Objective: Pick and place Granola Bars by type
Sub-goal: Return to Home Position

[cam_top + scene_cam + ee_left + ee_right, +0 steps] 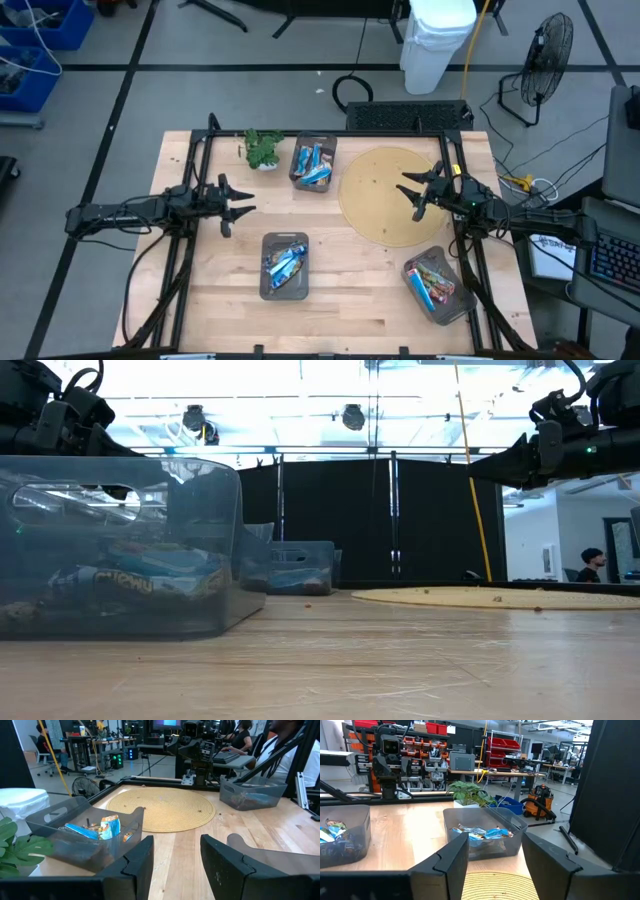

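All the granola bars (286,264) in sight lie inside three grey bins (284,295) on the counter (350,310). The front middle bin holds blue ones, the back bin beside the plant (262,148) holds mostly blue, and the bin at the right front corner holds mixed colours. None shows loose on the wood or on the round mat (380,220). The left arm (120,213) and right arm (530,220) both hang above the counter, jaws part open and empty. What seems left is drawing back to rest. Done well, each arm pulls straight back along its own side, high enough to pass over the bin walls.
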